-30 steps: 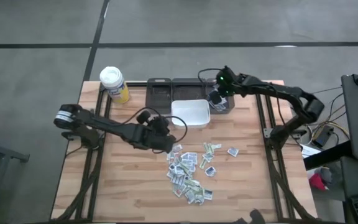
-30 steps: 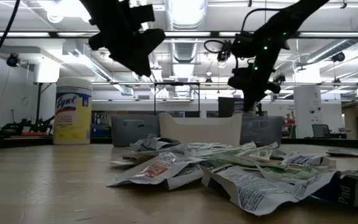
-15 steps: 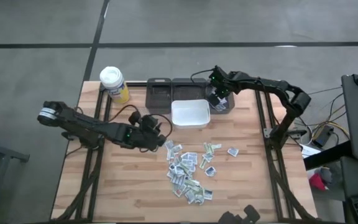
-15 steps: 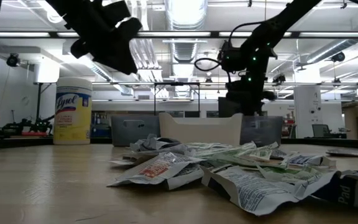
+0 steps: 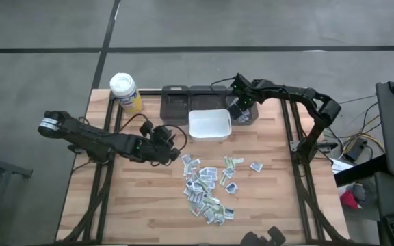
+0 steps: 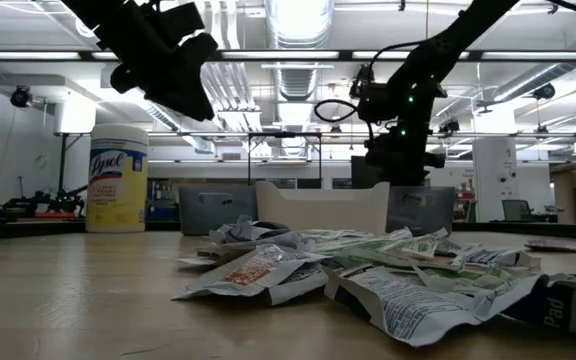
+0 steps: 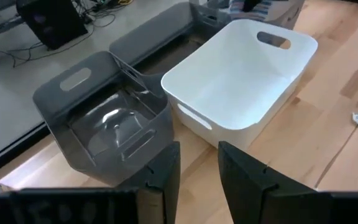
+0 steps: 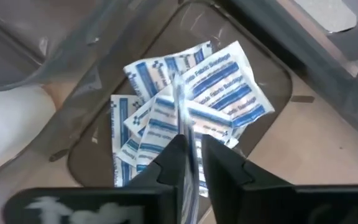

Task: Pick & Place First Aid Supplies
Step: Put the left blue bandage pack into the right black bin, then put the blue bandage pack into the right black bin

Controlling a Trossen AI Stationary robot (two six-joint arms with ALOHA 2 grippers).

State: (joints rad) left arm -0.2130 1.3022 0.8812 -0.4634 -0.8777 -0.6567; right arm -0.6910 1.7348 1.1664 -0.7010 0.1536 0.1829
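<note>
A yellow bottle (image 5: pixel 126 92) with a white lid stands at the tabletop's (image 5: pixel 142 198) far left corner. The left gripper (image 5: pixel 174 152) hangs above the wood left of centre, just short of the packets; its fingers (image 7: pixel 161 174) stand a little apart with nothing between them, aimed at a dark bin (image 7: pixel 104 124) and the white bin (image 7: pixel 241 74) beside it. Along the far edge runs a row of dark bins (image 5: pixel 176 102), with the white bin (image 5: pixel 209 125) just in front of them, touching or nearly so. The loose packets (image 5: pixel 207 188) lie in a scattered heap from the centre toward the near edge, with a few outliers (image 5: pixel 256 166) on the right; in the low view the heap (image 6: pixel 368 275) fills the foreground, crumpled and overlapping. The right gripper (image 5: pixel 239 109) is over the rightmost dark bin (image 5: pixel 243 116) at the far edge. Its fingers (image 8: pixel 176 163) stand narrowly apart with a thin packet edge-on (image 8: pixel 185 134) between them; whether they are pressing on it cannot be told. Blue-printed packets (image 8: pixel 191 106) already lie piled in that bin (image 8: pixel 272 74).
</note>
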